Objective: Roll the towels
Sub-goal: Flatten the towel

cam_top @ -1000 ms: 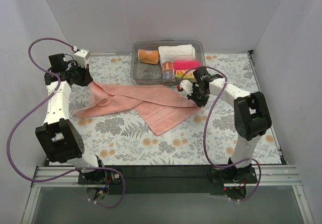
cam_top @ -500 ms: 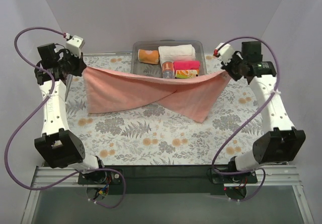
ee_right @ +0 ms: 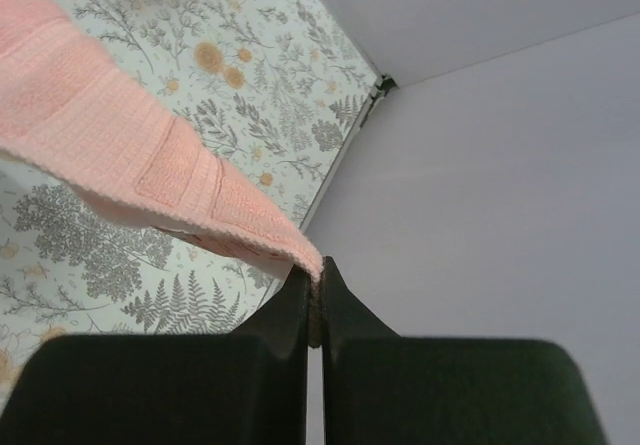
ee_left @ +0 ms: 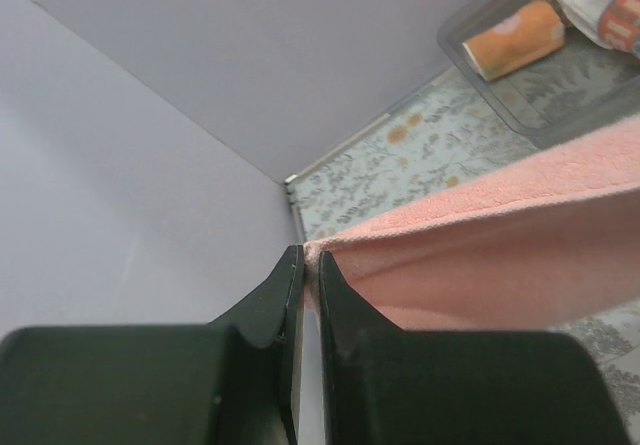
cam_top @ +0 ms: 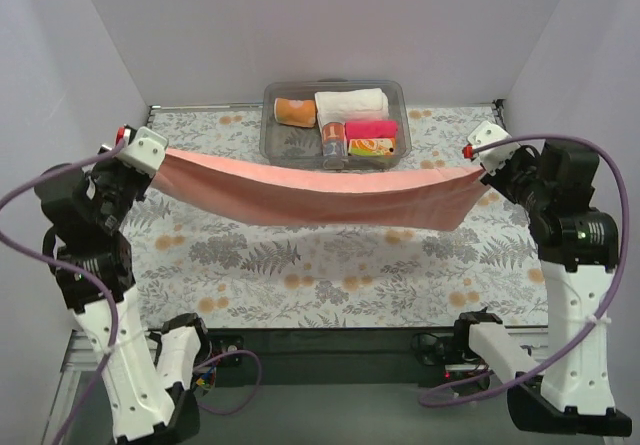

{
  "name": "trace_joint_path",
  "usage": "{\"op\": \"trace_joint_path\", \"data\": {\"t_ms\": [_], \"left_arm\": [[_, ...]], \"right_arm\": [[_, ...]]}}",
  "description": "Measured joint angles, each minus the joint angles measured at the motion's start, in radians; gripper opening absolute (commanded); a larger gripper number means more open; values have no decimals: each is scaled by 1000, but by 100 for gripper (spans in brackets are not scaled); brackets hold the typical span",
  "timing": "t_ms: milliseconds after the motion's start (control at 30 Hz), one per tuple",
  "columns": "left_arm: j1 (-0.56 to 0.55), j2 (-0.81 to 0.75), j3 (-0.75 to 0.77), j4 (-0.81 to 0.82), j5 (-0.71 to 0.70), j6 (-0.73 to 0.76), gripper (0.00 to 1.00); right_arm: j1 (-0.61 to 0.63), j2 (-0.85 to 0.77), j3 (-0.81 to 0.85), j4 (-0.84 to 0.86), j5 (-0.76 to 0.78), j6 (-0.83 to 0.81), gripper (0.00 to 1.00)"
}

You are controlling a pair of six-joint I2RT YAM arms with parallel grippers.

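Top external view: the salmon-pink towel [cam_top: 320, 193] hangs stretched in a shallow sag above the floral counter [cam_top: 330, 275]. The left claw [cam_top: 158, 155] is clamped shut on one end and the right claw [cam_top: 478, 168] on the other. A clear bin [cam_top: 272, 145] of rolled cloths sits just behind it.
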Motion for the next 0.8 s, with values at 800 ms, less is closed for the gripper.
{"op": "trace_joint_path", "data": {"t_ms": [800], "left_arm": [[-1,517,-361,146,-66,-48,0]], "right_arm": [[2,605,-192,193,30,-3,1]]}}
